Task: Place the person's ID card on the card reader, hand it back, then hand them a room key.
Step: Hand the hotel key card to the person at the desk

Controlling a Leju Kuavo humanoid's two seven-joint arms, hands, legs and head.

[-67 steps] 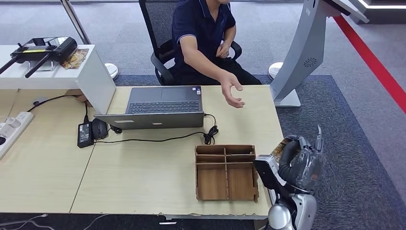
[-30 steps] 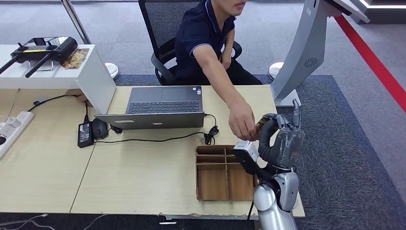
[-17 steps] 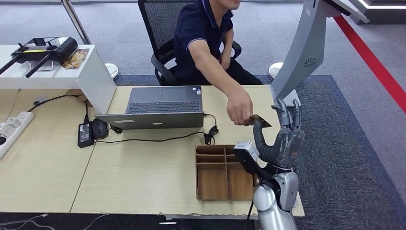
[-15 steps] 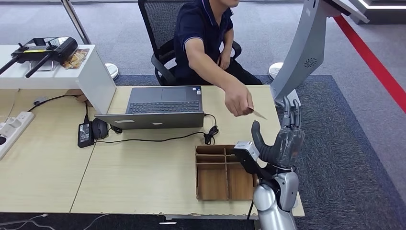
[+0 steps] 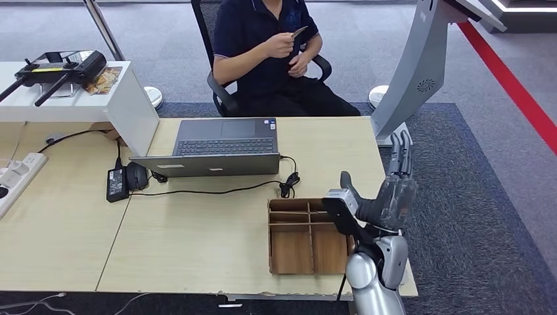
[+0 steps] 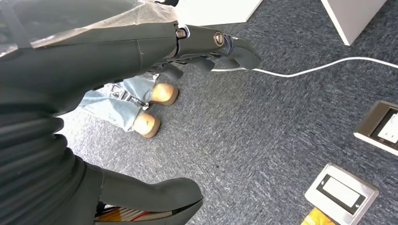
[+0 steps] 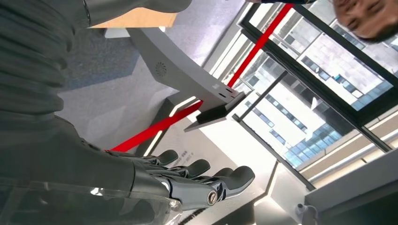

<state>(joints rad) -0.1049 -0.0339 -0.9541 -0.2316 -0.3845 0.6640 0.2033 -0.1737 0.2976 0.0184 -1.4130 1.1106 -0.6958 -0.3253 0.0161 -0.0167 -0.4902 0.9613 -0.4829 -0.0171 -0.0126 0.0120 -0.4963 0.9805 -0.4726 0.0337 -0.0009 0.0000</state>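
The seated person (image 5: pixel 263 46) holds a small card (image 5: pixel 299 31) up in front of the chest with one hand. My right hand (image 5: pixel 387 190) is raised over the table's right edge beside the wooden compartment box (image 5: pixel 309 236); its fingers are stretched out and it holds nothing. The right wrist view shows the same hand (image 7: pixel 178 183) with straight fingers (image 7: pixel 230 180) against the windows. My left hand (image 6: pixel 141 51) hangs over the grey carpet with fingers and thumb apart, empty. A black device (image 5: pixel 59 65) lies on the white stand (image 5: pixel 125 105) at the far left, with a patterned card (image 5: pixel 102 80) next to it.
An open laptop (image 5: pixel 223 147) sits mid-table, its charger (image 5: pixel 116 184) and cable to the left, a power strip (image 5: pixel 16 174) further left. A grey kiosk (image 5: pixel 420 65) stands right of the table. Near my left hand are a standing person's shoes (image 6: pixel 152 108) and floor sockets (image 6: pixel 340 194).
The person took the card from my right hand and pulled it back to the chest. My right hand's fingers spread open and the hand has moved a little up and sideways.
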